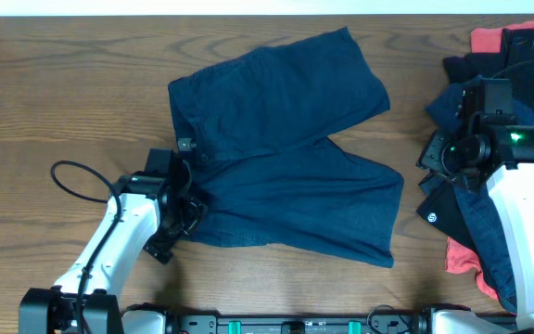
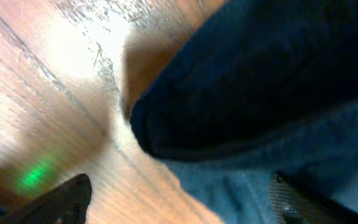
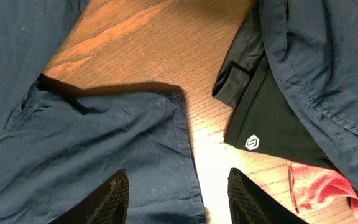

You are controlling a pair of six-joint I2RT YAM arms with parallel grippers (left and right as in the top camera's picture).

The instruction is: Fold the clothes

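Navy shorts point(image 1: 286, 148) lie spread flat on the table, waistband to the left and legs to the right. My left gripper point(image 1: 191, 199) is low at the waistband's near corner. In the left wrist view its fingers point(image 2: 185, 208) are wide open, with the navy cloth edge point(image 2: 260, 93) between them and no grip on it. My right gripper point(image 1: 427, 169) hovers by the near leg's hem. In the right wrist view it point(image 3: 179, 202) is open and empty over that hem point(image 3: 179, 143).
A pile of clothes sits at the right edge: a black garment with a white logo point(image 1: 443, 215) point(image 3: 272, 124), navy pieces point(image 1: 527, 56) point(image 3: 328, 56) and coral-red cloth point(image 1: 485, 39) point(image 3: 328, 186). The table is bare wood point(image 1: 63, 83). The left arm's cable point(image 1: 72, 172) loops over it.
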